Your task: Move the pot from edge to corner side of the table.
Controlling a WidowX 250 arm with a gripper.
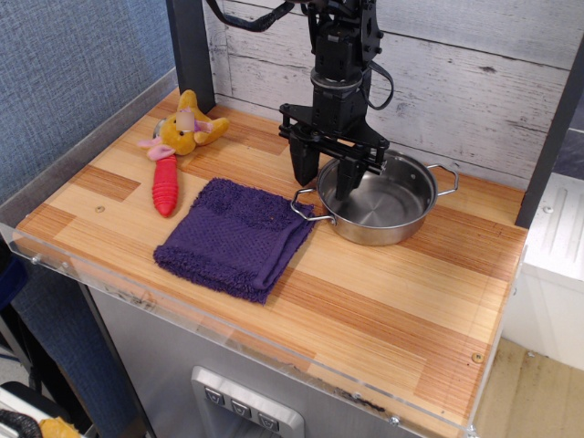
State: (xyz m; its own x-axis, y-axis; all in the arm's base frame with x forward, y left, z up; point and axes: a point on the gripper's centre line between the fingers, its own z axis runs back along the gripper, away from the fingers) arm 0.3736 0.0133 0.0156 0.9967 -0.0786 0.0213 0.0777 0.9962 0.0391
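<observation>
The shiny steel pot (388,208) stands flat on the wooden table (383,301) at the back right, close to the plank wall. Its left wire handle (307,206) reaches the edge of the purple towel (235,235). My gripper (324,180) hangs straight down over the pot's left rim, open. One finger (300,170) is outside the rim and the other finger (348,185) is inside the pot. The rim lies between them, not clamped.
A yellow plush toy with a red ribbed carrot (173,151) lies at the back left. A black post (190,50) stands at the back left corner and a dark post (552,128) at the right edge. A clear acrylic lip (228,333) runs along the front.
</observation>
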